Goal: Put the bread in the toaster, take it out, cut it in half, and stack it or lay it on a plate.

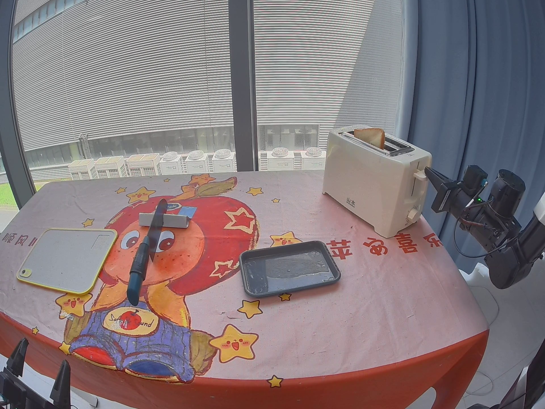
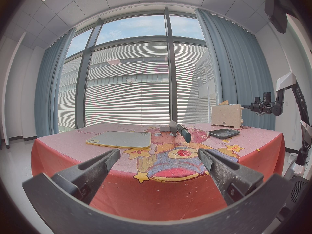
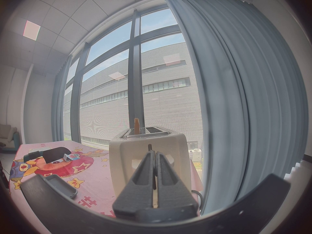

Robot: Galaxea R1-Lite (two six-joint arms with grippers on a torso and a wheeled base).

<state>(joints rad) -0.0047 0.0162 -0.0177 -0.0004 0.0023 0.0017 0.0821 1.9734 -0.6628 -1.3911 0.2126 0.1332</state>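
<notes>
Bread: one browned slice (image 1: pixel 370 137) stands upright in the near slot of the toaster, its top poking out above the slot.
Toaster: a cream two-slot toaster (image 1: pixel 369 186) sits on the far right part of the counter (image 1: pixel 386 313), with its lever (image 1: pixel 420 175) and dial on the end facing the right arm.
Right jaws: pressed together with nothing between them. They are level with the toaster's lever end, tips aimed at the lever and just beside it; I cannot tell whether they touch it. The two fingers (image 3: pixel 143 179) lie flat against each other.
Left jaws: spread wide and empty, just off the near edge of the counter at the robot's left corner. Its fingers (image 2: pixel 86 176) point forward toward the cloth and are well apart from everything on it.
Tray: a dark grey rectangular tray (image 1: pixel 289 268) lies flat near the middle of the counter, in front of the toaster and a little to its left.
Knife: a knife (image 1: pixel 142 257) with a dark teal handle lies left of the tray. Its blade is propped across a small grey block (image 1: pixel 173 220) and its handle points toward the near edge.
Cutting board: a pale board with a yellow-green rim (image 1: pixel 67 259) lies flat on the left side of the counter, just beside the knife.
Cloth: a pink and red cover with a cartoon apple figure and yellow stars is spread over the whole counter.
</notes>
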